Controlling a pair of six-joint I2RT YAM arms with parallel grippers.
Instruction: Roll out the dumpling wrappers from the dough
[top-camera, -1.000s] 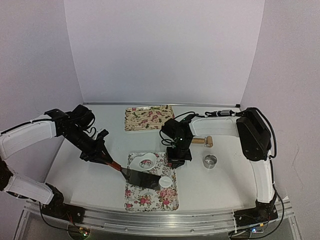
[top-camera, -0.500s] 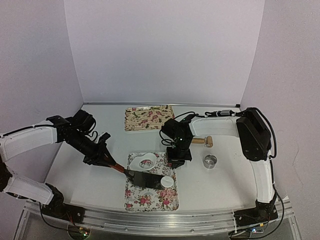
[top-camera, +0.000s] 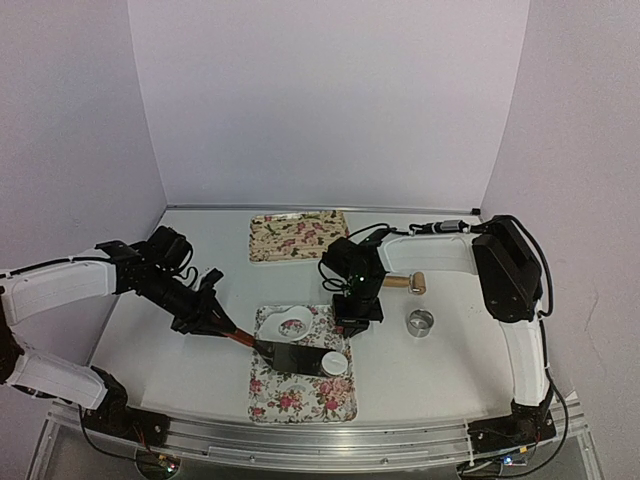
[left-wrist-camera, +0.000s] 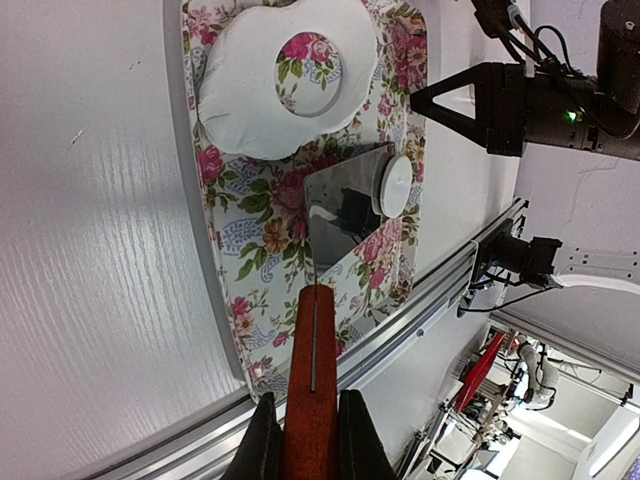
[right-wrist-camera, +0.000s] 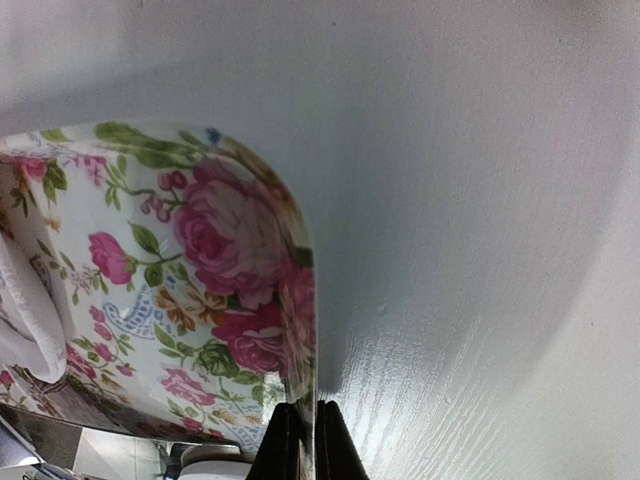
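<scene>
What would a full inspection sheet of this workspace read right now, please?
Surface: white table, no spills seen.
Job's things: dough patch with a round hole and one wrapper on the near tray; wrapper at the spatula blade's edge.
Clutter: far tray, rolling pin, metal ring.
Grippers: left gripper fingers shut on the spatula handle; right gripper fingers shut on the near tray's rim.
Cables: black leads looped at both wrists.
Surroundings: plain walls, metal rail at the near edge.

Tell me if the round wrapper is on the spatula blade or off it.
Partly on: the wrapper overlaps the far edge of the spatula blade, its rest over the tray.
</scene>
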